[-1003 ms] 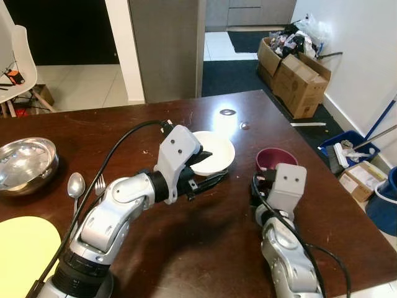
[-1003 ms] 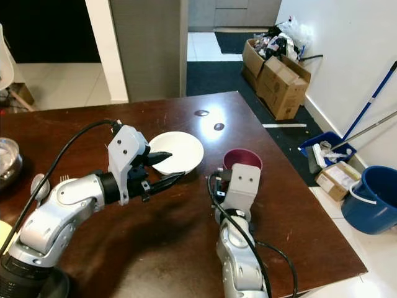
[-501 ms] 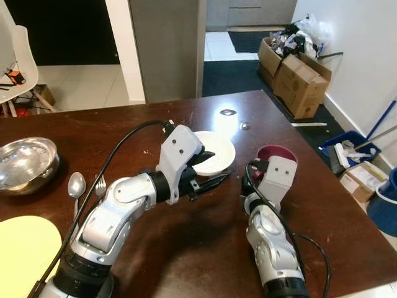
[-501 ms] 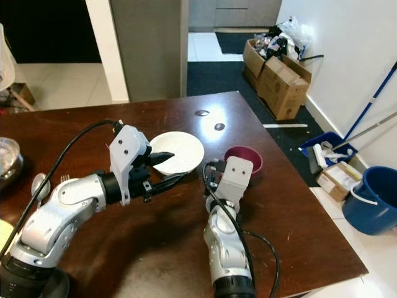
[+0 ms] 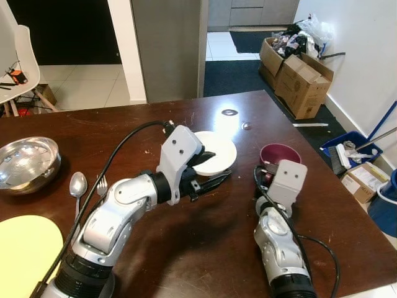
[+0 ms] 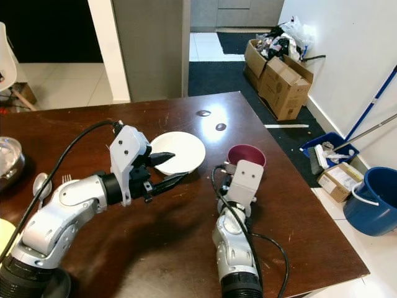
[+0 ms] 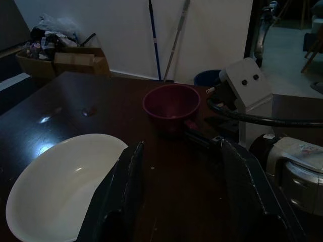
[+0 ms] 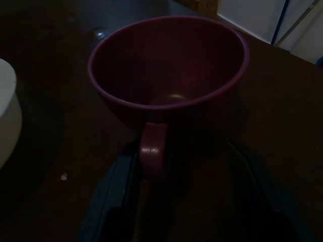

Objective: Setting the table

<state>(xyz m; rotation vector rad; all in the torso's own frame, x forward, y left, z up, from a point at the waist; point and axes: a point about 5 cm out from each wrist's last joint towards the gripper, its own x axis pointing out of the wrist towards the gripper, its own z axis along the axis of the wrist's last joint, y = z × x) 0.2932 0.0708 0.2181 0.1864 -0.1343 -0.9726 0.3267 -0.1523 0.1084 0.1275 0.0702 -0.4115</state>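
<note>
A white bowl sits on the dark wooden table past its middle. My left gripper is open at the bowl's near rim, one finger over the rim and the other beside it. Right of the bowl stands a maroon cup, its handle turned toward me. My right gripper is open just in front of the cup, with its fingers on either side of the handle, which lies close to one finger. Nothing is held.
At the table's left lie a steel bowl, a spoon, a fork and a yellow placemat. The table's right edge is near the cup. Cardboard boxes and a blue bucket stand on the floor beyond.
My right wrist swung left toward the cup, then back right, and now sits at the handle. The left arm and the bowl have stayed put.
</note>
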